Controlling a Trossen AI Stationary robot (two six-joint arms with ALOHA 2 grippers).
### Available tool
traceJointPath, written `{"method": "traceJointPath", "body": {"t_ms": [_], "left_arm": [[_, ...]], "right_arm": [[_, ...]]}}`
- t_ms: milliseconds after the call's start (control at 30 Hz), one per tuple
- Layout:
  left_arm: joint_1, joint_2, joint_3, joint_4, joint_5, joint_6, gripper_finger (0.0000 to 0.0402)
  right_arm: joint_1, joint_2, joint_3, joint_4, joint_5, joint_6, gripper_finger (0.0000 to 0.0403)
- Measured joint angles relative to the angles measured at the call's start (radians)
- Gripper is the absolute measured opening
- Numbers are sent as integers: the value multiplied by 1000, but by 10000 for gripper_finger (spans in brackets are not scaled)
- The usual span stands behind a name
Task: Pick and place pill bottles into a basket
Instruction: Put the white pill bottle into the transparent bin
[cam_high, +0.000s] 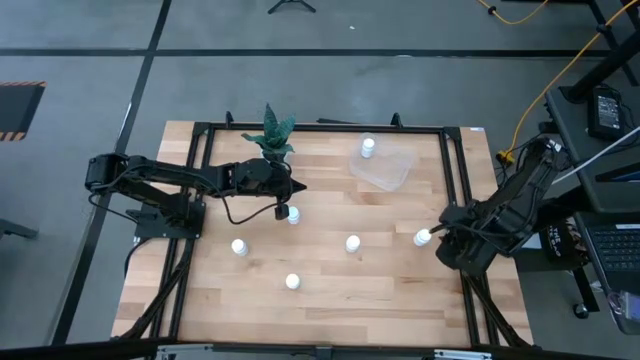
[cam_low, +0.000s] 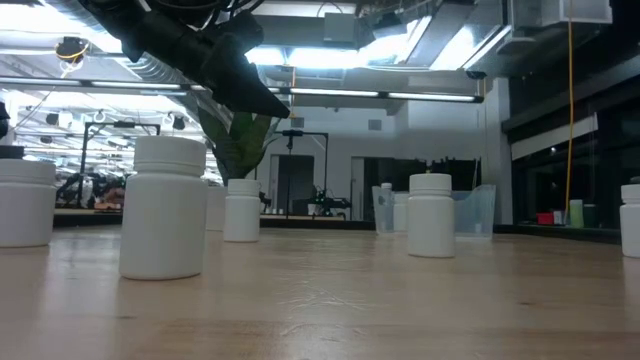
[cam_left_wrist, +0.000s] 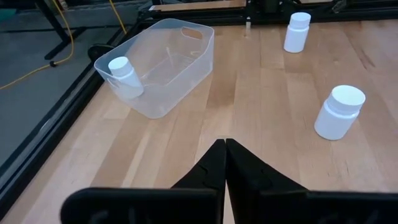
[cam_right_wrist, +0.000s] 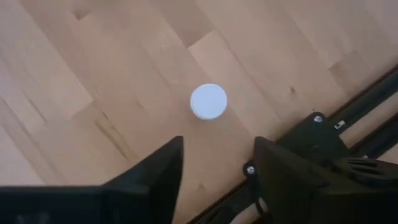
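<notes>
Bottle (cam_right_wrist: 208, 101) just ahead of our right claw (cam_right_wrist: 217, 163)
Its fingers stand apart, the bottle upright on the bench (cam_right_wrist: 74, 74) beyond them.

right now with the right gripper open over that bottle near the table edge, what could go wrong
1. The right gripper is open above a pill bottle that sits ahead of its fingertips, not between them; closing as it stands might miss or tip it.
2. That bottle stands close to the table's black frame rail, so a finger may hit the rail on the way down.
3. The left gripper, shut, hangs near another bottle and could knock it.
</notes>
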Motion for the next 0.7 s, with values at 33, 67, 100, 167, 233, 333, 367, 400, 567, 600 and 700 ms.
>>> {"method": "traceJointPath", "body": {"t_ms": [33, 67, 100, 167, 233, 333, 367, 400, 567, 600, 700], "left_arm": [[0, 0, 0, 0, 0, 0, 3], [0, 0, 0, 0, 0, 0, 4], [0, 0, 0, 0, 0, 0, 5], [0, 0, 0, 0, 0, 0, 5], [0, 0, 0, 0, 0, 0, 4], [0, 0, 0, 0, 0, -1, 2], [0, 0, 0, 0, 0, -3, 3], [0, 0, 0, 0, 0, -5, 3], [0, 0, 0, 0, 0, -11, 8], [0, 0, 0, 0, 0, -11, 8], [0, 0, 0, 0, 0, -11, 6]], "right_arm": [[0, 0, -8, 14, 0, 0, 221], [0, 0, -17, 31, 0, 0, 233], [0, 0, -25, 49, 0, 0, 245], [0, 0, -43, 67, 0, 0, 265], [0, 0, -66, 83, 0, 0, 281], [-7, 0, -106, 116, 0, 16, 292], [-13, 0, -121, 123, 0, 24, 293], [-18, 0, -136, 133, 0, 40, 294], [-41, 0, -212, 162, 0, 68, 294], [-46, 0, -224, 177, 0, 67, 294], [-59, 0, -258, 223, 3, 67, 294]]}}
